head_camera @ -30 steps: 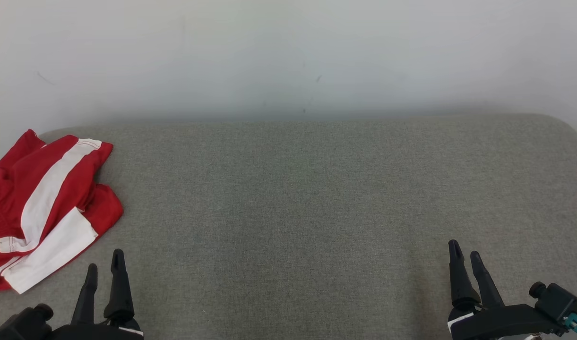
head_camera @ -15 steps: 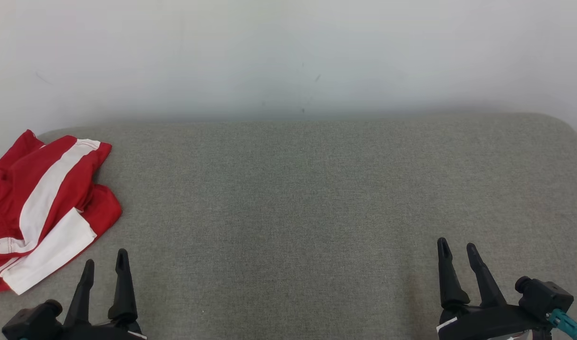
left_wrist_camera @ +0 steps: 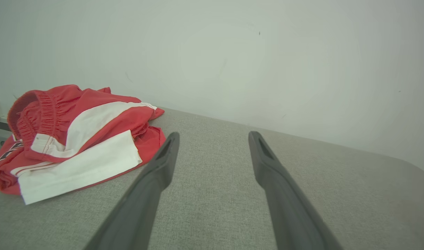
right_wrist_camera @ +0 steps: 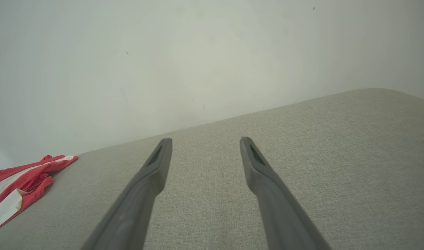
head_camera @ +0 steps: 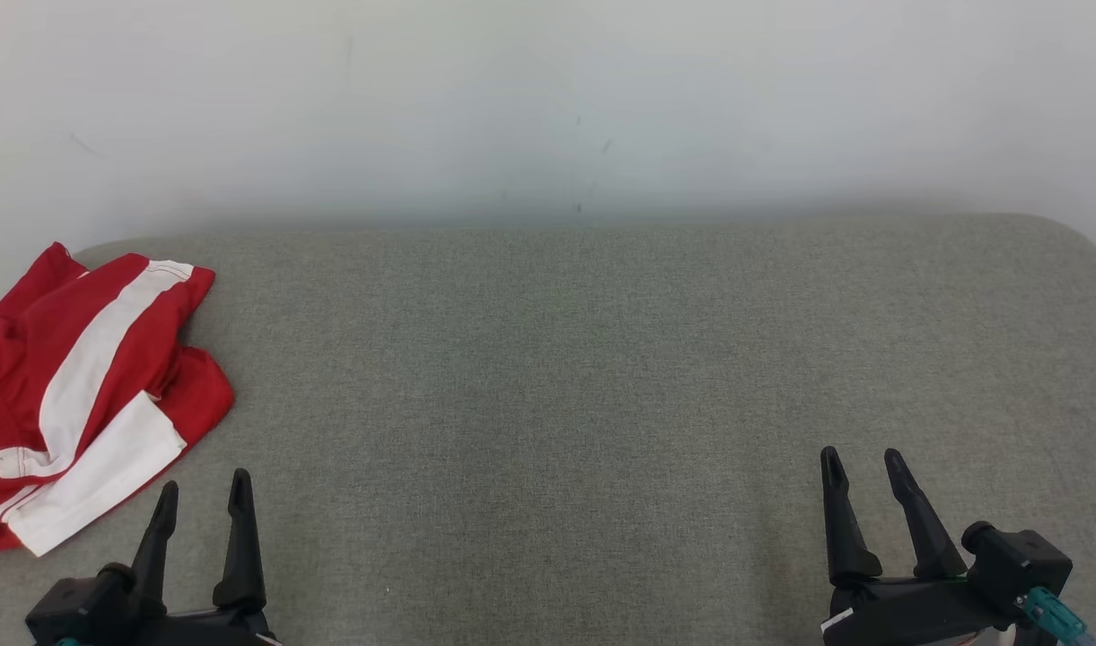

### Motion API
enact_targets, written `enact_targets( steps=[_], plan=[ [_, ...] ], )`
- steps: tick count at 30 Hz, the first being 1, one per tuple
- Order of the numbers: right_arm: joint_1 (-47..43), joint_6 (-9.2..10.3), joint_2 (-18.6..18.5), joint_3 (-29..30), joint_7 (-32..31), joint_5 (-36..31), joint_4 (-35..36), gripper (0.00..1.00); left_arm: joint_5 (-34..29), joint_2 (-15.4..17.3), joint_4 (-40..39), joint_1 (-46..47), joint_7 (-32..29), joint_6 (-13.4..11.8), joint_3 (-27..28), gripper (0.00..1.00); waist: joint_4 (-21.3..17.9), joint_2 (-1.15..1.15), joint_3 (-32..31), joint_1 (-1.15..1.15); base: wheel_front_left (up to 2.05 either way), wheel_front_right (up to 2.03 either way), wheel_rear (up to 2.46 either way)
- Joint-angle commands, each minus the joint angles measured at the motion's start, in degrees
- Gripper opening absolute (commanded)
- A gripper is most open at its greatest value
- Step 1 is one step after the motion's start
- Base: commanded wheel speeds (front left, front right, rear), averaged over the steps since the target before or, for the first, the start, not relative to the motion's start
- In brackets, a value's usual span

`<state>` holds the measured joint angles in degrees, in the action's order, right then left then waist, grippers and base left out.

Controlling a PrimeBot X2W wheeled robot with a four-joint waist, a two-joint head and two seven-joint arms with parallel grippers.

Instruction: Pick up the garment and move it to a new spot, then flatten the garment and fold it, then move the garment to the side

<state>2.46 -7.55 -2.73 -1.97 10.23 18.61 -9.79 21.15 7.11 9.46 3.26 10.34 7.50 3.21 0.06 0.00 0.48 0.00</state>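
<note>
Where the grey woven worktop (head_camera: 548, 359) meets the pale wall (head_camera: 548, 108), a rounded far-right corner is seen, and broad bare room is left across its middle and right. At its left edge a red garment (head_camera: 81, 377) with white bands is bunched, soft and creased, near the left fingers (head_camera: 241, 538). These and the right fingers (head_camera: 842, 529) are spread wide, with nothing gripped.

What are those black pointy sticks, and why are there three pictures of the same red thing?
Those sticks belong to a robot's two claws, which are its hands. One picture is from a camera on its head, with the left claw and right claw at the bottom. The other two are from cameras on its wrists, each looking along one claw. The red-and-white shorts lie crumpled at the left end of the grey padded surface. Both claws are open, holding nothing.
</note>
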Motion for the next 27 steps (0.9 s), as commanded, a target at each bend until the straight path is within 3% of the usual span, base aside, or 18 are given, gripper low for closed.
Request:
enact_targets(
  steps=[1, 27],
  plan=[
    [-0.1, 0.08, -0.2, -0.1, 0.7, -1.6, 0.7, 1.00, -1.4, 0.5, -0.7, 0.4, 0.5, 0.0, -0.1, 1.00, 0.0, 0.00, 0.0, 0.00, 0.00, 0.00, 0.00],
    [-0.6, 0.10, -0.2, 0.4, 3.6, -14.1, 2.2, 1.00, -12.0, 1.5, -1.6, 0.2, 3.4, 0.0, 0.1, 1.00, -0.3, 0.00, 1.0, 0.00, 0.00, 0.00, 0.00]
  ],
)
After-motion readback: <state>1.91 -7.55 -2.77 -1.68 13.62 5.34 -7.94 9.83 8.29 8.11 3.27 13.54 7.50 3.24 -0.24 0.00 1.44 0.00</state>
